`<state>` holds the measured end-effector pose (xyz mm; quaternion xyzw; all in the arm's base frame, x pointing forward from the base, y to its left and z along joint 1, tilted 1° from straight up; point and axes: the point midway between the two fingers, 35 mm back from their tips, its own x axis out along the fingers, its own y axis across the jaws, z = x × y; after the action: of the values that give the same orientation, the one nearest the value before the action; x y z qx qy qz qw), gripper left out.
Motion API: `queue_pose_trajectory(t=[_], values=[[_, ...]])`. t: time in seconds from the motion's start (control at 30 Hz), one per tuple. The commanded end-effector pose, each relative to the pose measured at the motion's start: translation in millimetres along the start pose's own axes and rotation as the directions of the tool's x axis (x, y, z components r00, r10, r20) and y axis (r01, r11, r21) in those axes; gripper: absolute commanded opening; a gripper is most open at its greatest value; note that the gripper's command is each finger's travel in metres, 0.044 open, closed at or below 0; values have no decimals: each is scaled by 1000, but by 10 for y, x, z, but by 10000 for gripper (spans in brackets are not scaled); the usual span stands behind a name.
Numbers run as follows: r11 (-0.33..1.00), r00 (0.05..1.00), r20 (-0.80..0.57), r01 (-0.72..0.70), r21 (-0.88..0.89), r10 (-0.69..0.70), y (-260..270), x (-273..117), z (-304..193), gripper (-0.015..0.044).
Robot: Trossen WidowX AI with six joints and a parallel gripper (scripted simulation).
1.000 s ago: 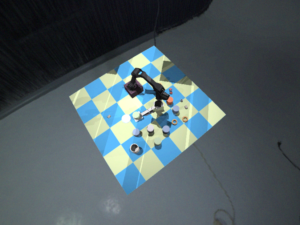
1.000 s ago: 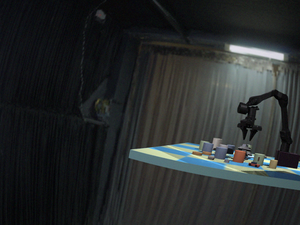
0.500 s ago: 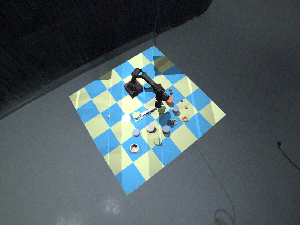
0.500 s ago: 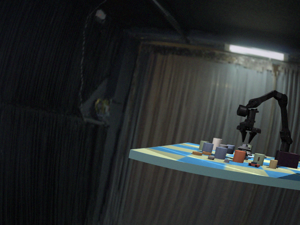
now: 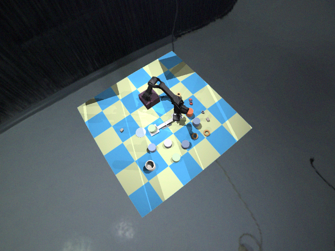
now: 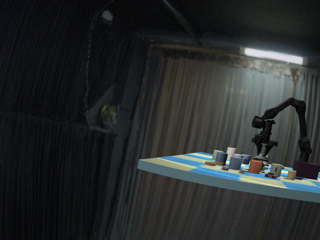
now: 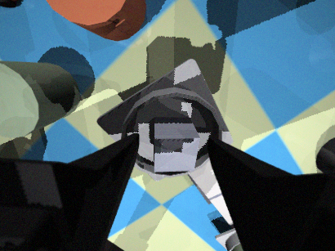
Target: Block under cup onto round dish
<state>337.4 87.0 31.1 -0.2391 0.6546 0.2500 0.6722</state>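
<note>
My gripper point(image 5: 176, 118) point(image 6: 261, 155) point(image 7: 173, 141) is open, pointing down, with its fingertips either side of and above a grey block point(image 7: 176, 161). The block sits inside the round rim on the uncovered end of the balance point(image 5: 165, 123) point(image 7: 188, 73). One pale green cup point(image 6: 276, 170) point(image 7: 16, 100) stands upright on the table beside that end; the arm hides it in the top view. The other pale green cup point(image 5: 152, 128) stands on the far end of the balance. The round dish point(image 5: 140, 132) lies just beyond that cup, with nothing on it.
An orange cylinder point(image 5: 190, 112) point(image 6: 255, 166) point(image 7: 86, 2) stands near the gripper, with a blue cylinder point(image 5: 196, 121), a red toy car point(image 5: 190, 101) and a tan tube point(image 6: 291, 175) around. A white cylinder point(image 5: 168, 143), another blue cylinder point(image 5: 152, 147) and an open pot point(image 5: 150, 165) stand beside the balance.
</note>
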Motion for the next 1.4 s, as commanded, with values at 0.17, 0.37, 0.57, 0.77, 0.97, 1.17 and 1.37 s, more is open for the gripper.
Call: queue_pose_trajectory(t=[0.17, 0.37, 0.57, 0.77, 0.97, 1.17, 1.37], values=[[1000, 1000, -15, 0, 3, 0, 2, 87, -26, 148], [1000, 1000, -15, 0, 3, 0, 2, 87, -26, 108], [1000, 1000, -15, 0, 3, 0, -11, -128, 3, 0], [1000, 1000, -15, 0, 3, 0, -16, -509, 18, 0], [1000, 1000, -15, 0, 3, 0, 0, -854, -8, 0], [1000, 1000, -14, 1, 2, -1, -20, -860, -19, 0], [1000, 1000, -10, 9, -8, -10, -305, -788, -167, 0]])
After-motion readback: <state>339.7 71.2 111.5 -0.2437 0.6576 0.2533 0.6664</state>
